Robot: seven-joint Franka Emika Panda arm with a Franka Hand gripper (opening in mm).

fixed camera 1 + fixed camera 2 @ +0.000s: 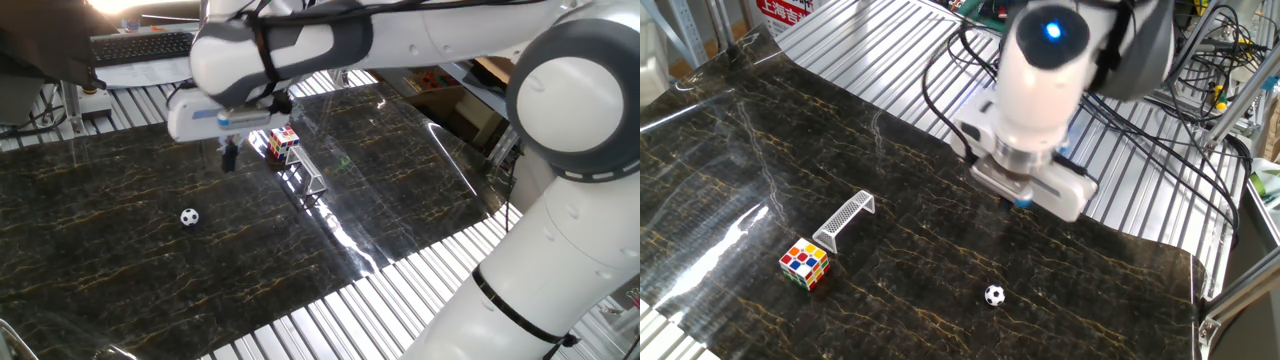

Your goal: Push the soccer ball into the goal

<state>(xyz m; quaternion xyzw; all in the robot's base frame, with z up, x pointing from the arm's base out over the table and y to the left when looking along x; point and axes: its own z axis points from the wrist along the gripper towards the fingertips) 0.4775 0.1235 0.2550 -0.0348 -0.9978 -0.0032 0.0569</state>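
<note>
The soccer ball (189,216) is tiny, white with black patches, and lies alone on the dark marble sheet; it also shows in the other fixed view (994,295). The goal (308,176) is a small silvery frame, seen too in the other fixed view (844,220), well apart from the ball. My gripper (229,159) hangs above the sheet between goal and ball, up and to the right of the ball, not touching it. Its fingers look closed together and hold nothing. In the other fixed view the gripper (1021,203) is mostly hidden under the hand.
A multicoloured puzzle cube (284,140) stands right beside the goal, also in the other fixed view (804,265). The marble sheet (100,200) lies on a ribbed metal table (890,40). A keyboard (145,45) and cables (1160,90) lie beyond the edges.
</note>
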